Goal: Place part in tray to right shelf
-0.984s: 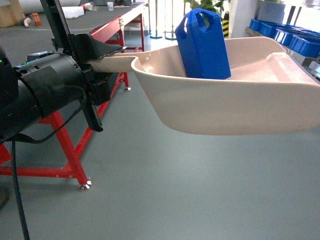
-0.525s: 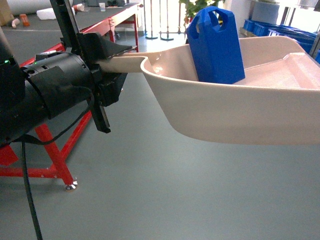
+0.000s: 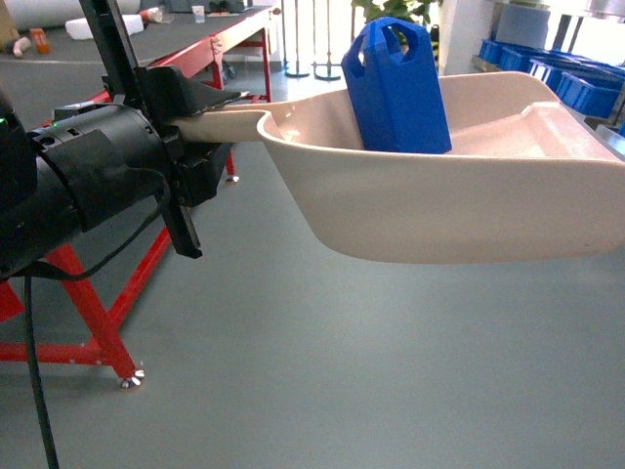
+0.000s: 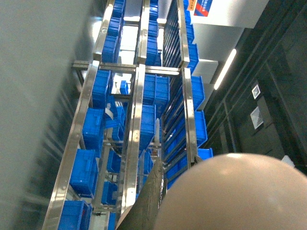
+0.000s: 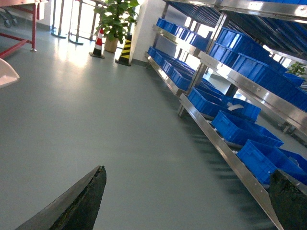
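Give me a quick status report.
Left gripper shut on tray handle, held level. Part upright in tray. Right gripper open, empty. Shelf not reached; nothing blocking.

The tray runs off the head view's right edge, its near wall hiding the part's base.

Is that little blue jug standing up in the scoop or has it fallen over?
Standing up, leaning slightly. In the head view the part sits inside the tray, handle loop on top, its base hidden behind the tray's near wall.

Red-framed workbench; blue crates; potted plant; striped cone
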Controlling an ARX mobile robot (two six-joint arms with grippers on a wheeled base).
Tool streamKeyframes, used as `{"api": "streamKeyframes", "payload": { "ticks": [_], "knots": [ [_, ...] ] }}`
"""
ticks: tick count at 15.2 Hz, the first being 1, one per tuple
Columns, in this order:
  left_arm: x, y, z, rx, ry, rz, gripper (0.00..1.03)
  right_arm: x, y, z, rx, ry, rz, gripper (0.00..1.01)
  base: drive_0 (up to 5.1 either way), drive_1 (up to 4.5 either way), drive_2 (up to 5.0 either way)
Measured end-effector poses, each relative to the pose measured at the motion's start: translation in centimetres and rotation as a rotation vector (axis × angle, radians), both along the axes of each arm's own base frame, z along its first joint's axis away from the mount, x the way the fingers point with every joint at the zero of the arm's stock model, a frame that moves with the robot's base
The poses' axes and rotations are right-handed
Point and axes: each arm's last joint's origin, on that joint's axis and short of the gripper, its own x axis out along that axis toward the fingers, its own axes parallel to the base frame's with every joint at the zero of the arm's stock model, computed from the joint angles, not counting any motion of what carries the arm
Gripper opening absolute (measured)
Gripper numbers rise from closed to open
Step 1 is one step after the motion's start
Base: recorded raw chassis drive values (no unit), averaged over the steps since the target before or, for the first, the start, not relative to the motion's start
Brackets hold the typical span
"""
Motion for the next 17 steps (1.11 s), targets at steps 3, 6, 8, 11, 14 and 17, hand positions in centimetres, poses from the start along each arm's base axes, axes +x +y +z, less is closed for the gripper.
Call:
{"api": "streamKeyframes", "payload": {
  "ticks": [3,6,8,11,14,17],
  "knots": [
    [-0.01,-0.01,0.01,0.000,-0.001,0.000,0.12,0.00,0.00,0.00,0.000,0.000,0.000,0.98,0.1,4.40,-4.3],
    [-0.01,-0.01,0.03,-0.001,-0.002,0.000,0.12,0.00,0.00,0.00,0.000,0.001,0.000,0.98,0.1,4.40,-4.3],
    [-0.01,-0.01,0.02,0.000,-0.001,0.000,0.12,0.01,0.00,-0.01,-0.001,0.001,0.000,0.98,-0.1,4.24,-4.4],
    [0.00,0.01,0.02,0.000,-0.001,0.000,0.12,0.00,0.00,0.00,0.000,0.000,0.000,0.98,0.0,4.35,-4.3],
    [-0.01,-0.02,0.01,0.000,-0.001,0.000,0.12,0.00,0.00,0.00,0.000,0.001,0.000,0.98,-0.1,4.25,-4.4],
    [0.00,0.02,0.02,-0.001,-0.002,0.001,0.12,0.00,0.00,0.01,0.000,-0.001,0.000,0.98,0.0,4.34,-4.3]
  ]
}}
